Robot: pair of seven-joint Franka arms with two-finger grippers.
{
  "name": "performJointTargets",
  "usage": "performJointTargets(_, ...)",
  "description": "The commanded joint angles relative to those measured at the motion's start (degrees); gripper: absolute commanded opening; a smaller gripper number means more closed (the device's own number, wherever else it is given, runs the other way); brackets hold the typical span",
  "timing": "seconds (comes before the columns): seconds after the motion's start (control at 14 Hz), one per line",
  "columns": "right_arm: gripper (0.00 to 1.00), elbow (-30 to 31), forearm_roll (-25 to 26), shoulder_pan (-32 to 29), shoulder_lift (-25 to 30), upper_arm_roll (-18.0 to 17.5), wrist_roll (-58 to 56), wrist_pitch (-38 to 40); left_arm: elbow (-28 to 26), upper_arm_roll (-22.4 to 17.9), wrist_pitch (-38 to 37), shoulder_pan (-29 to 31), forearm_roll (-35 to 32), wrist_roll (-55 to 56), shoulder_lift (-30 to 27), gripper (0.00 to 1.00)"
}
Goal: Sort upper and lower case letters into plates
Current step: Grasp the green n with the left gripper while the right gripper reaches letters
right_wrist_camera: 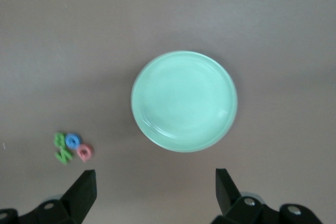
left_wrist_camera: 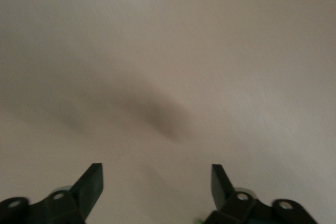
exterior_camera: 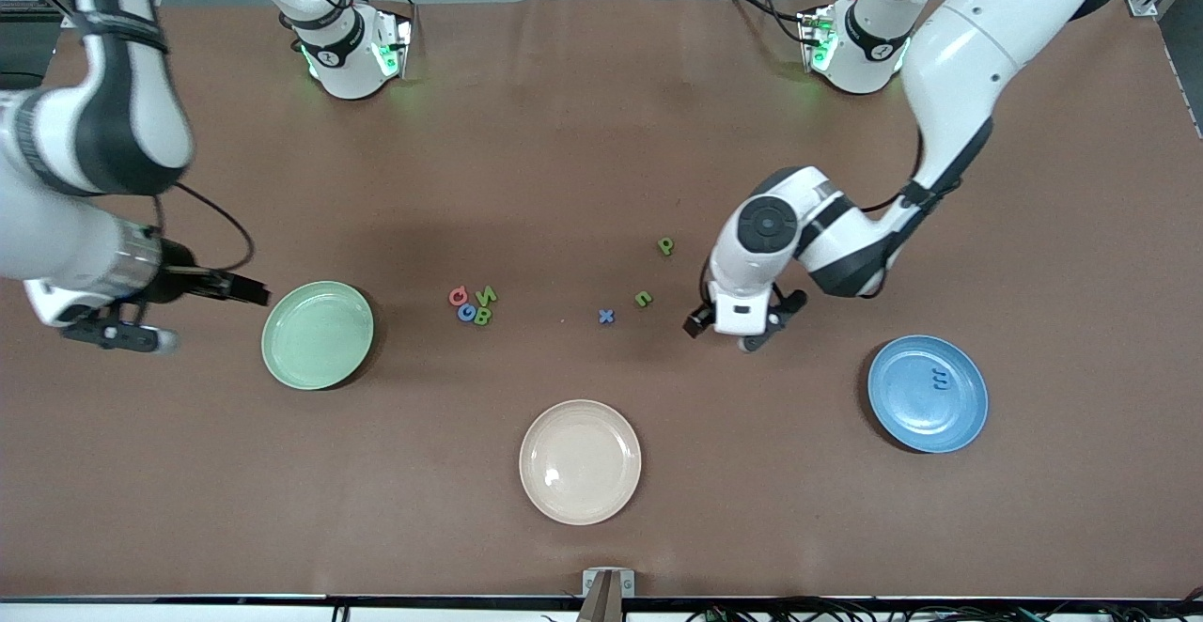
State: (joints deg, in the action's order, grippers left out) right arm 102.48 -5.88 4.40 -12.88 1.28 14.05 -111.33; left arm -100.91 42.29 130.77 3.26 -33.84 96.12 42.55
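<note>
The mint green plate lies empty toward the right arm's end. The blue plate lies toward the left arm's end with one blue letter in it. On the table between them are a cluster of pink, blue and green letters, a blue x, a green n and a green p. My left gripper hangs open and empty over bare table between the green n and the blue plate. My right gripper is open and empty, up beside the green plate.
A cream-beige plate sits empty nearer to the front camera, midway along the table. The two arm bases stand at the table's back edge.
</note>
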Motion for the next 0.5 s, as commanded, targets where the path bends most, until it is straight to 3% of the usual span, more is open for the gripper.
performJointTargets(0.0, 1.00, 6.06, -0.27, 4.38, -0.30, 0.21, 8.86, -9.06, 5.19, -2.29, -0.08, -6.49, -0.70, 3.28, 3.93, 0.75)
performJointTargets(0.21, 1.00, 5.97, -0.27, 8.42, -2.67, 0.21, 16.25, -11.79, 6.07, -8.26, -0.08, -14.14, 0.18, 3.72, 4.38, 0.69)
performJointTargets(0.29, 1.00, 5.97, -0.27, 8.87, -3.20, 0.21, 17.84, -12.41, 7.21, -8.54, -0.08, -15.29, 0.18, 4.07, 4.90, 0.62)
performJointTargets(0.43, 1.00, 5.97, -0.27, 9.31, -3.73, 0.21, 18.03, -13.03, 8.01, -8.54, -0.08, -16.53, 0.18, 4.17, 5.61, 0.59)
